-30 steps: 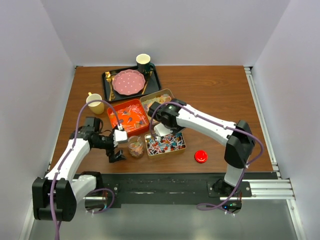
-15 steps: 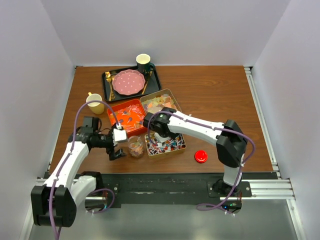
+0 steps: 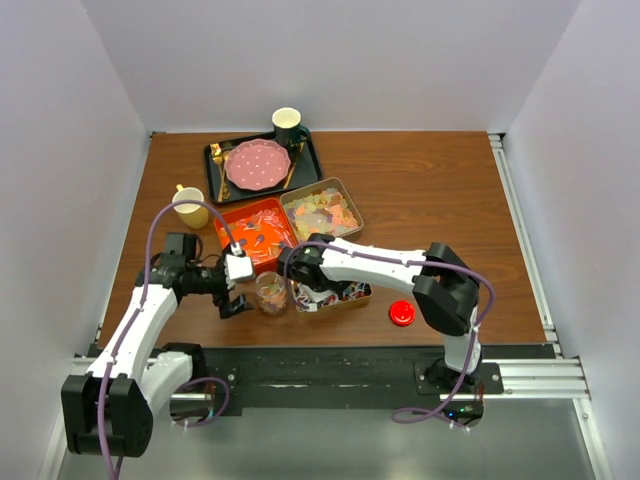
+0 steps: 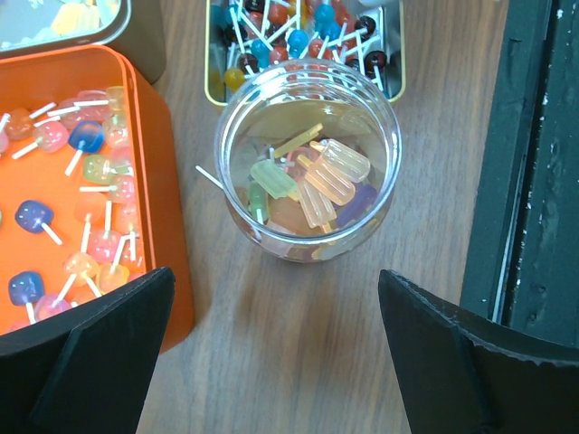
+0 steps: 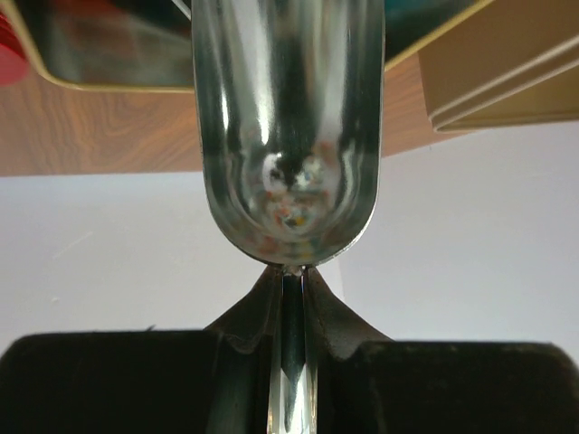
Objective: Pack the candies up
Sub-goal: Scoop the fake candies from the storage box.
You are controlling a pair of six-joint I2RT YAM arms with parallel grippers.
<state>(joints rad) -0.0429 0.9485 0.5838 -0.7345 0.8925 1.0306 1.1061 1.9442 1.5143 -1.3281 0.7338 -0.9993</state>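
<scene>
- Since the earlier frame: the right arm has swung left, its wrist going from over the far tin to the left end of the near tin. The left arm has barely shifted.
- Right gripper: fingers pressed together on the thin handle of a metal scoop. The bowl points away from the camera, and only smeared colour reflections show in it.
- Right wrist view is inverted, with the table above and the wall below, so the wrist is rolled over.
- Right arm pose: forearm laid low and nearly level across the near tin, elbow bent sharply at the right, wrist just right of the jar.
- Whether the scoop is over the jar mouth: cannot tell, as the wrist hides it from above.
- Left gripper: jaws spread wide and holding nothing, aimed at the jar from its left, fingertips short of the glass.
- Left arm pose: low, elbow out left, forearm pointing right.
- Candies: some pale yellow, orange and purple pieces lie in the jar, well below the rim.
- More candies lie on sticks in the orange tray, just behind the jar, and others fill the near tin to the right of it.
- Lid: on the table right of the near tin, apart from it.
</scene>
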